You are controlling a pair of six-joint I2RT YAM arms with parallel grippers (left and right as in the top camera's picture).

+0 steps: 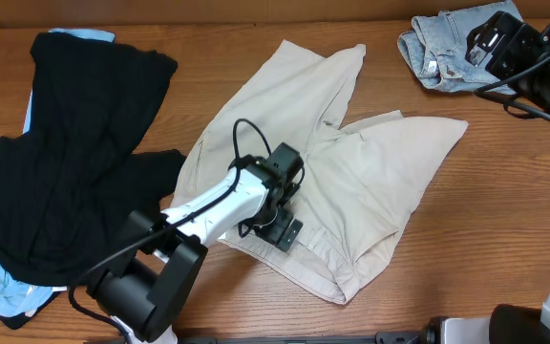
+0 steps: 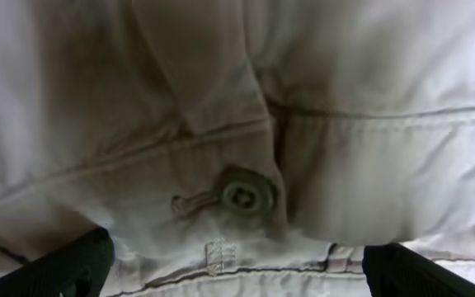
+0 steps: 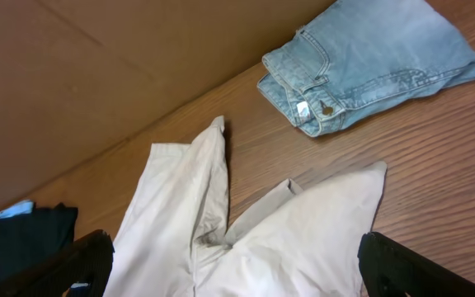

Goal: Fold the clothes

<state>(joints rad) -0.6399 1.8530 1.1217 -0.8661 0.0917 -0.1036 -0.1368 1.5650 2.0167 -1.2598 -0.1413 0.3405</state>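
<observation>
**Left jaws spread over the waistband**

The beige shorts [image 1: 351, 162] lie rumpled in the middle of the counter [image 1: 504, 220]. The left jaws stand wide open right at the waistband, with its button [image 2: 247, 196] between the two tips. The right jaws, also wide open and empty, hang by the folded denim shorts [image 1: 442, 53], well apart from the beige pair.

The left gripper [image 1: 285, 229] sits on the waistband of the spread shorts [image 1: 370, 162], with their button [image 2: 246, 196] just ahead, between its fingers. From it, one leg runs to the far side of the table [image 1: 504, 220] and the other to the right. To its left lies a pile of garments [image 1: 74, 162], just beside the shorts' edge. Far off to its right and beyond lie the folded denim shorts [image 1: 442, 53], apart from the spread shorts, ahead of and below the right gripper [image 1: 493, 40].
</observation>
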